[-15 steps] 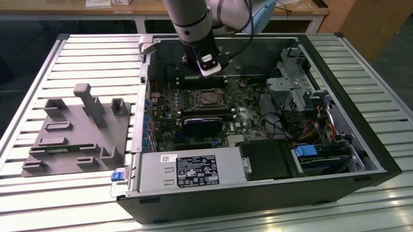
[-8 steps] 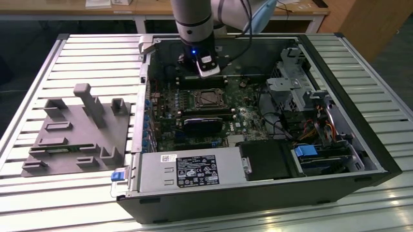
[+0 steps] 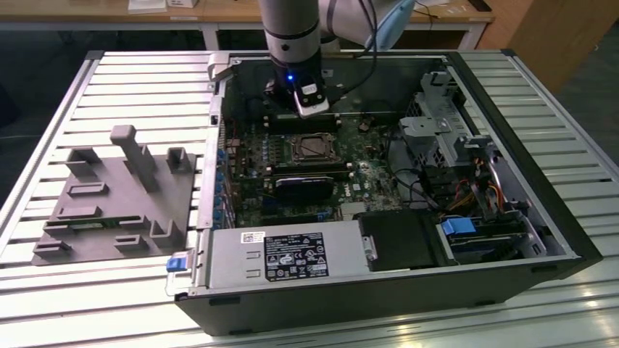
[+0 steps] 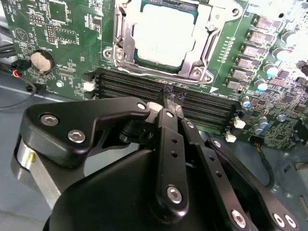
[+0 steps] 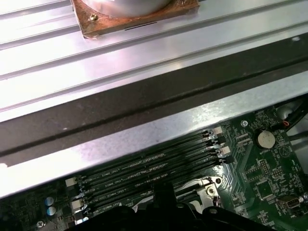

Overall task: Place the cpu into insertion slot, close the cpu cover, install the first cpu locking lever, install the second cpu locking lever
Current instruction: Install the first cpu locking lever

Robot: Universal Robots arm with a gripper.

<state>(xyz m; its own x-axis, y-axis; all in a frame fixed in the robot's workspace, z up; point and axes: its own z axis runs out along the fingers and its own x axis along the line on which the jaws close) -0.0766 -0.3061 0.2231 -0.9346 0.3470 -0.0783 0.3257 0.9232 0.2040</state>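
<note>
In the second wrist view the gripper (image 4: 169,98), fingers pressed together and holding nothing, hangs over the memory slots (image 4: 192,103) just beside the silver-topped cpu (image 4: 161,33), which sits in the socket under its cover (image 4: 126,41).

We count one cpu (image 4: 161,34) under one cpu cover (image 4: 126,45), two banks of memory slots (image 4: 130,86), one coin battery (image 4: 41,61), one gripper (image 4: 169,100), one computer case (image 3: 541,217) and one grey fixture (image 3: 116,196).
</note>
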